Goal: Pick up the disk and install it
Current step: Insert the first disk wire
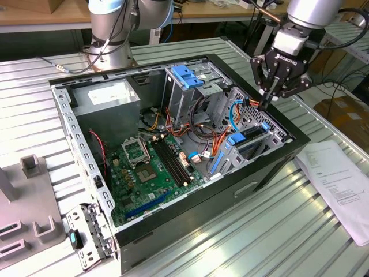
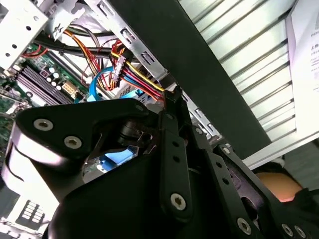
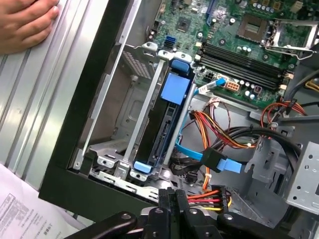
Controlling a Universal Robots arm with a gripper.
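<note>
the flat silver-metal disk with blue plastic side rails [image 3: 167,122] sits on edge in the bay of the open black desktop computer case [image 1: 271,167], at the case's corner on the exterior view's right, between the case's dark outer wall and the loose bundle of red, yellow and orange power cables [image 3: 219,132]. in the first wrist view its long axis runs from the blue rail tab [image 3: 141,167] nearest the camera toward the green motherboard [image 3: 234,45], parallel to that outer wall.

the arm's black three-link hand [image 1: 269,99] hangs directly above this same corner, fingertips pointing down over the bay (in the exterior view they nearly meet, and power cables show right at them). so the hand looks drawn narrow on something thin, most likely a cable, with the disk lying straight below and slightly inward of it. as a judgement, the disk already looks seated in its bay rather than waiting on the ribbed metal bench [image 1: 242,231].

a person's hand [image 3: 25,22] rests on the bench outside the case wall, well apart from the disk.
</note>
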